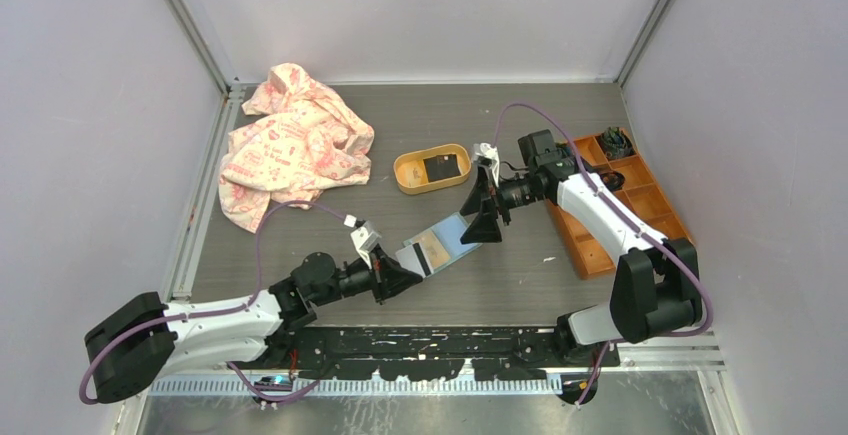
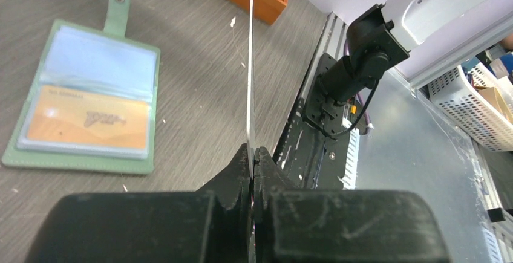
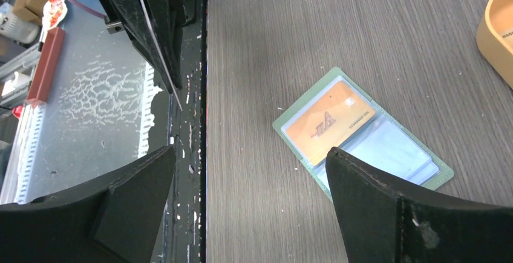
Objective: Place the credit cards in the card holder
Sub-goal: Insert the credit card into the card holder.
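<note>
The card holder [image 1: 447, 238] lies open and flat on the grey, wood-grained table [image 1: 520, 275], near its middle. It is a sage-green fold-over wallet with a stitched edge, clear glossy inner sleeves and a small tab with a round snap button. A beige-gold card [image 2: 89, 120] sits fully inside the sleeve at the holder's near-left end. The other sleeve shows only pale blue sheen.

The left gripper [image 2: 253, 154] is clenched on a thin, stiff white card [image 2: 250, 75], pinching one short edge between its black fingers. In its wrist view the card is seen edge-on, as a bare line. It stands off to one side of the holder, with bare table between them. From above, the same card shows a dark stripe and hangs at the holder's near-left end.

The right gripper [image 1: 482, 211] hangs over the far-right end of the holder with its jaws spread wide, grasping nothing. One of its broad, wedge-shaped matte fingers [image 3: 411, 214] partly covers the holder in its wrist view.

Just beyond the holder sits a yellow-orange oval tray [image 1: 405, 173] with a low rim, and a black card [image 1: 441, 167] lies in it. An orange compartment box [image 1: 640, 200] lies along the right side, partly under the right arm. A crumpled cloth [image 1: 290, 145], pink-and-cream and patterned, is heaped at the far left.
</note>
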Robot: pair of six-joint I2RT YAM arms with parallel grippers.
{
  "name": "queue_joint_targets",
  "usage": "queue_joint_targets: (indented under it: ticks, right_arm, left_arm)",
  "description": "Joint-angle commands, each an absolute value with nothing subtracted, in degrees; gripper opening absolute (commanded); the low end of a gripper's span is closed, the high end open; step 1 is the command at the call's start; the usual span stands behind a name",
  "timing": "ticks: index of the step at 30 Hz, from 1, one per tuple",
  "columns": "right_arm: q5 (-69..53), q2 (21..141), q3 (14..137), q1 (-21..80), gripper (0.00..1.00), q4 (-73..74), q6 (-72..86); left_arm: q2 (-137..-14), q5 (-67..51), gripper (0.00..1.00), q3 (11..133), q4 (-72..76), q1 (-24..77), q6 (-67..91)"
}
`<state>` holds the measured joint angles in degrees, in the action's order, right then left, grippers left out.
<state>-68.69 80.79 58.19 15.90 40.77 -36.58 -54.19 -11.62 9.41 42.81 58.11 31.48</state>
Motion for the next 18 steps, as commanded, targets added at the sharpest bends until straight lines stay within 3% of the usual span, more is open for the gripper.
queue_joint_targets:
  ticks: [1, 18]
  right_arm:
    - [-68.3, 79.5, 59.4, 15.5, 0.99, 42.4, -40.5]
    - [-75.2, 82.6, 58.3, 15.4, 1.00, 47.7, -48.0]
  left_arm:
    - [-53.8, -11.4, 0.00, 8.5, 44.2, 58.0, 34.3]
    - [-54.3, -10.1, 0.00, 9.6, 43.6, 58.0, 31.1]
